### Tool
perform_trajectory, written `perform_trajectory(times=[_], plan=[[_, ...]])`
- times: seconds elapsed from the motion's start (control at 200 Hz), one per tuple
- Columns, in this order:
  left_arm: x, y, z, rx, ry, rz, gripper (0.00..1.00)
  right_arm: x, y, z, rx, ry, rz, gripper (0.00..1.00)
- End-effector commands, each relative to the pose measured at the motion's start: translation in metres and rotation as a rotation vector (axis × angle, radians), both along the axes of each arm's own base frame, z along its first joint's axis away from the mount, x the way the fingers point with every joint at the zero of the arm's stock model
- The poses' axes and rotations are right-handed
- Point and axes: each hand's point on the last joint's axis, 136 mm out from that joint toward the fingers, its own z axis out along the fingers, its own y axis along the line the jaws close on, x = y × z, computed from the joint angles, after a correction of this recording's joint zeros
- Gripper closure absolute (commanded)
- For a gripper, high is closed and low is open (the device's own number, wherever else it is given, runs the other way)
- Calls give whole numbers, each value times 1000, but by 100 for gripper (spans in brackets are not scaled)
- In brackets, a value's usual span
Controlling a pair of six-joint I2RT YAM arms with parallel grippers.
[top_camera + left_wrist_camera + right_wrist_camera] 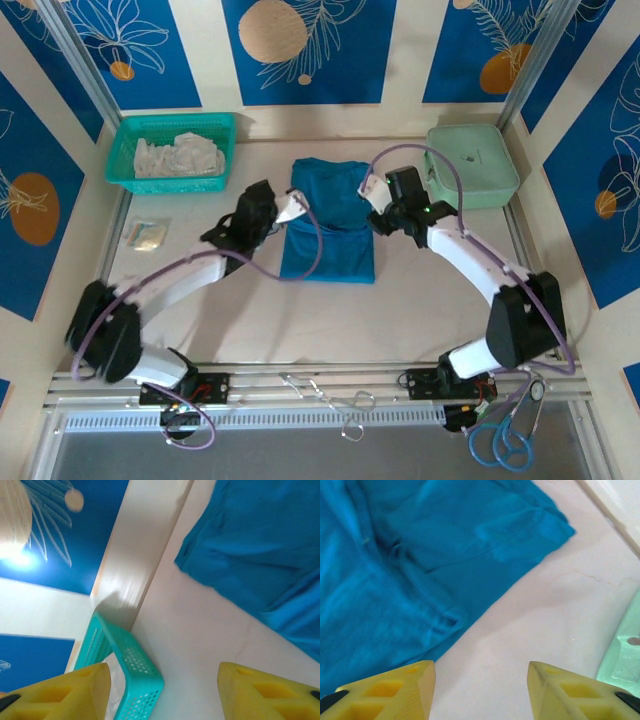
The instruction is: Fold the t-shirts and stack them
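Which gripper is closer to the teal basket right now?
Left. The left gripper hangs at the t-shirt's left edge, on the side of the teal basket. The right gripper is across the shirt, nearer the pale green box.

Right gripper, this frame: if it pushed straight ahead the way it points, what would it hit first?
Most likely the bare table, in the gap between the t-shirt and the mint-green box. The right gripper is open and aimed at that strip, though depth is hard to judge.
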Motion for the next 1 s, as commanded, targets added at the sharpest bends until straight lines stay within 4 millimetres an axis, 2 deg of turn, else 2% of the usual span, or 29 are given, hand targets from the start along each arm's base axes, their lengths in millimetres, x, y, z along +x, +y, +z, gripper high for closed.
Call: perform_trajectory(times=[0.0,0.055,0.135,0.22,0.31,0.425,0.726,0.996], plan=[[-72,-22,-25,71,155,-395,42,-68,17,-18,-100,97,368,41],[-100,-18,-33,108,211,-488,41,-94,21,-25,-148,119,492,37],[-125,-10,-47,163,295,-553,41,-114,23,-33,-194,149,573,34],[-142,-3,-71,273,359,-593,41,-129,27,-43,-208,239,621,33],[-149,-3,-97,375,377,-618,41,-137,25,-62,-262,317,652,32],[-146,-9,-120,418,416,-627,42,-130,29,-79,-275,349,656,27],[-133,-21,-146,446,470,-634,46,-113,31,-110,-294,411,653,22],[-110,-34,-159,446,467,-618,48,-103,31,-121,-304,427,639,21]])
